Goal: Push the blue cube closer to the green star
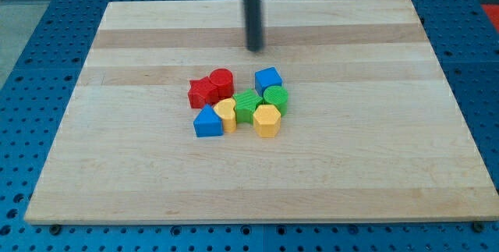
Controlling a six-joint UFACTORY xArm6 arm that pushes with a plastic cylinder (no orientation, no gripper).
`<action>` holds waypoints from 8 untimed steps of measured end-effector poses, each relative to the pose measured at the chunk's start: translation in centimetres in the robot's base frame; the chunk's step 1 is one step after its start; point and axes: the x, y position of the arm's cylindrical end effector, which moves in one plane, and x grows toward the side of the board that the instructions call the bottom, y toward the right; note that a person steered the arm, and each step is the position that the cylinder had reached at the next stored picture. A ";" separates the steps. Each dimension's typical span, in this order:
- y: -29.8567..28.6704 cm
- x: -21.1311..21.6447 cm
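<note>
Camera view puts the blue cube (267, 79) at the upper right of the cluster near the middle of the counter (374, 150), just beside the green cylinder-like block (276, 97) below it. The green star (248, 105) lies down and to the view's left of the cube, close but apart from it as far as I can tell, pressed against the green block. A yellow hexagonal block (267, 120) sits at the view's bottom right of the cluster, a second yellow block (226, 114) left of the star, and a blue triangular block (207, 122) at the bottom left. Two red blocks (212, 88) touch each other at the upper left; their shapes are hard to make out.

That makes two blue, two green, two yellow and two red blocks, eight altogether.

My tip (255, 49) is toward the view's top, well apart from every block, above the cube and slightly left. My tool is a plain rod holding nothing; its upper part is cut off by the frame and looks blurred.

The counter is a pale wooden board lying on a blue perforated surface (31, 65)
</note>
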 end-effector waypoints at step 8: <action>-3.1 5.1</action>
